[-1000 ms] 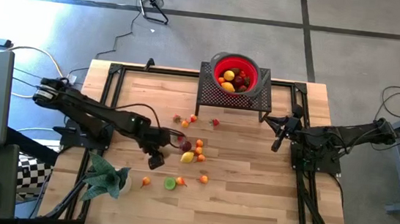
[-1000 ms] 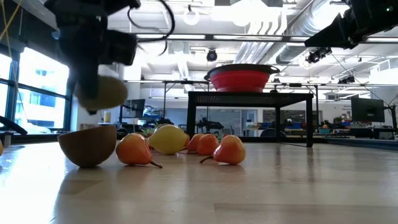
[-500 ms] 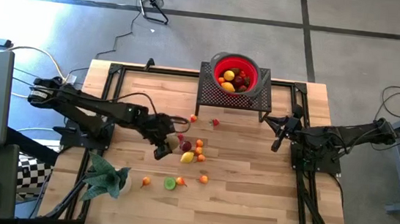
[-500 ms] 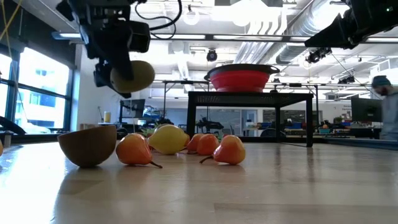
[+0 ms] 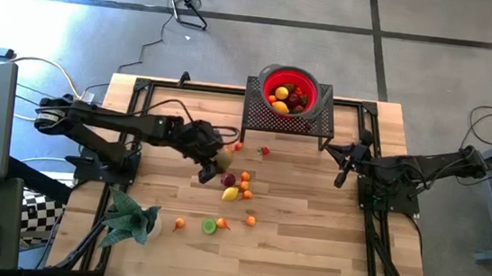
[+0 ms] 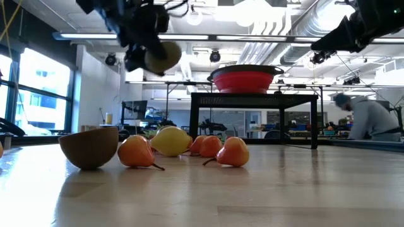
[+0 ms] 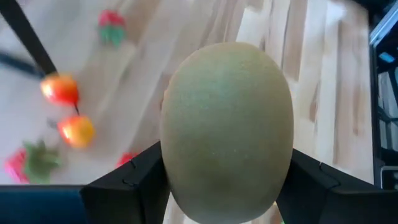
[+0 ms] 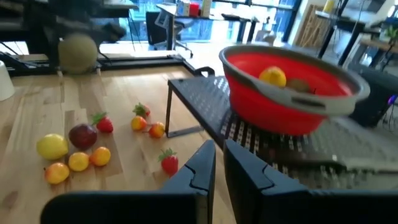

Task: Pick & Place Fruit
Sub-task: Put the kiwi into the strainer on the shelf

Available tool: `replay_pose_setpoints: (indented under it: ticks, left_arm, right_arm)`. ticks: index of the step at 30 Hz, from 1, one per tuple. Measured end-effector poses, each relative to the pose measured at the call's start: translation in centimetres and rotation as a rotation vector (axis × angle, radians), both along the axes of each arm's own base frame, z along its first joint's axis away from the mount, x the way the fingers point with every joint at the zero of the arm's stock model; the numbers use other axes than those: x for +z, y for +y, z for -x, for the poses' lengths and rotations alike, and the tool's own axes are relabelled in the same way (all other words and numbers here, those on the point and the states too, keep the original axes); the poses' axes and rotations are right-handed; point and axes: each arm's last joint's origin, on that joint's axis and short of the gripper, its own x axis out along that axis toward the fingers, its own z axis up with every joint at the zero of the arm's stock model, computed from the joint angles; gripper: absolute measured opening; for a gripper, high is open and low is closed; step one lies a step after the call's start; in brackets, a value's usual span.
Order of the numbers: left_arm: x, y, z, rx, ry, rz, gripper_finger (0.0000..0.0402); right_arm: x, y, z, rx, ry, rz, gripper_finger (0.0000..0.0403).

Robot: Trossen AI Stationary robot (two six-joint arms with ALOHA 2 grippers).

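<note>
We note the left gripper [image 5: 214, 162] clamped on a kiwi [image 7: 227, 130], its fingers [image 7: 134, 180] pressed against both sides of the fruit. The kiwi [image 6: 161, 57] hangs clear above the table [image 5: 308, 244], on the red bowl's [image 5: 289, 90] left and nearer the front edge than the bowl's black mesh stand [image 5: 262, 117]. Loose fruit lies just beside the gripper: a lemon [image 5: 230, 193], a plum [image 5: 228, 179], small oranges [image 5: 246, 189] and a strawberry [image 5: 265, 151]. The right gripper [image 5: 342, 176] waits to the right of the stand, fingers nearly together and holding nothing.
</note>
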Motion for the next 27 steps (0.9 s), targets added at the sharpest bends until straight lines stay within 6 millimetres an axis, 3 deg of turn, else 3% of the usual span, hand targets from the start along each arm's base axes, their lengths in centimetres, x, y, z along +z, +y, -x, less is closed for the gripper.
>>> replay_pose_setpoints:
  ticks: [7,11,16,22,27]
  left_arm:
    - [2.2,0.4,-0.5,0.008,-0.066,-0.126,0.0223]
    - [2.8,0.6,-0.6,0.048,-0.079,-0.193,0.0223]
    - [2.8,0.9,-0.6,0.101,-0.076,-0.254,0.0223]
    - [2.9,1.2,-0.7,0.14,-0.081,-0.277,0.0223]
    - [3.4,1.9,-1.0,0.155,-0.139,-0.3,0.0223]
  right_arm:
    - [-0.5,0.1,0.6,0.116,0.034,-0.078,0.0026]
    - [-0.1,0.3,0.9,0.234,0.007,-0.071,0.0026]
    - [0.1,0.2,1.4,0.257,-0.035,-0.06,0.0026]
    - [-1.0,0.2,1.5,0.269,-0.185,-0.033,0.0026]
    - [-2.3,0.5,1.4,0.376,-0.265,-0.026,0.0026]
